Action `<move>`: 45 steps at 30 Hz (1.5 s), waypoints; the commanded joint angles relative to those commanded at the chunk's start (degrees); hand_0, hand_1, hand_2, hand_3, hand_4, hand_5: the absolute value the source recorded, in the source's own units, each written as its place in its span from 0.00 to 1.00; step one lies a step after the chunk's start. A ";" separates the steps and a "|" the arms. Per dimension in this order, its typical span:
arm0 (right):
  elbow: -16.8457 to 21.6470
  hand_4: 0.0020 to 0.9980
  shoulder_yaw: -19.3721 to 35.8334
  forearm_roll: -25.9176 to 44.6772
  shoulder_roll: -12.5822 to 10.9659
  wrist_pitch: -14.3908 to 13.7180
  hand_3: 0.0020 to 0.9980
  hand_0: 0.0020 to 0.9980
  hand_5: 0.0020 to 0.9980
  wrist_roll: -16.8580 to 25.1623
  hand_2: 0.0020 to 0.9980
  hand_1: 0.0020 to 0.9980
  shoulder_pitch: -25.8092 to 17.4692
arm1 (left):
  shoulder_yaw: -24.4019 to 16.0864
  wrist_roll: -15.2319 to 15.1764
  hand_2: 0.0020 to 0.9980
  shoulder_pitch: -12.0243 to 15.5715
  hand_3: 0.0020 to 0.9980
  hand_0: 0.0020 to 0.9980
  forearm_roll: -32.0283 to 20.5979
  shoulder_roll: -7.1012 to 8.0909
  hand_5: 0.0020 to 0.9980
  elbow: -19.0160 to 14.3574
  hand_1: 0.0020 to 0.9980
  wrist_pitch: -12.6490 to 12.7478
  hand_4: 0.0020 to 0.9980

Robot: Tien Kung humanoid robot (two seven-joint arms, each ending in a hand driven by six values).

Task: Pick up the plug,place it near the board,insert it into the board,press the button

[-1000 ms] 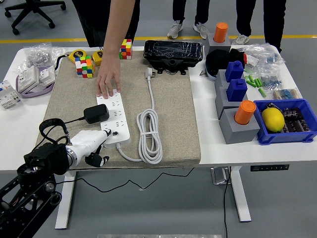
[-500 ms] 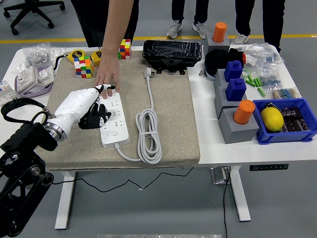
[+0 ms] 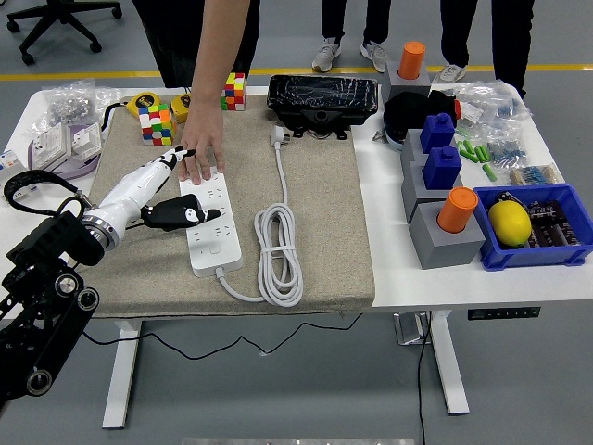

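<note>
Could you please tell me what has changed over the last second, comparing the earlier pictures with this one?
The left hand swung from the power strip's near end to its far end, its fingertips now beside the person's hand. The black plug stayed seated in the strip. The person's hand still presses the strip's far end; the coiled cable is unchanged.

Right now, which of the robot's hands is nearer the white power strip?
Left. The left hand reaches over the power strip beside the black plug; the right hand is out of view.
</note>
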 joint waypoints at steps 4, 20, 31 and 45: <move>0.00 1.00 -0.02 0.07 -0.05 -0.01 0.76 0.79 1.00 0.05 0.71 0.72 0.15 | 1.19 0.27 1.00 -1.98 1.00 1.00 2.48 0.24 0.51 2.76 1.00 -0.12 1.00; 0.00 1.00 0.07 0.02 -0.16 -0.05 0.76 0.79 1.00 0.05 0.71 0.72 -0.05 | 1.08 -1.82 0.96 -4.95 0.94 1.00 7.22 0.44 0.48 12.64 1.00 1.69 1.00; 0.00 1.00 0.11 0.04 -0.16 -0.05 0.76 0.79 1.00 0.07 0.71 0.72 0.19 | 0.83 -2.04 0.69 -5.05 0.82 0.61 8.42 0.17 0.43 14.16 0.61 2.29 1.00; 0.00 1.00 -0.19 0.22 -0.28 -0.05 0.76 0.79 1.00 0.02 0.71 0.72 0.07 | 1.82 -3.28 0.51 -4.98 0.59 0.34 9.51 -0.05 0.20 15.48 0.41 5.73 1.00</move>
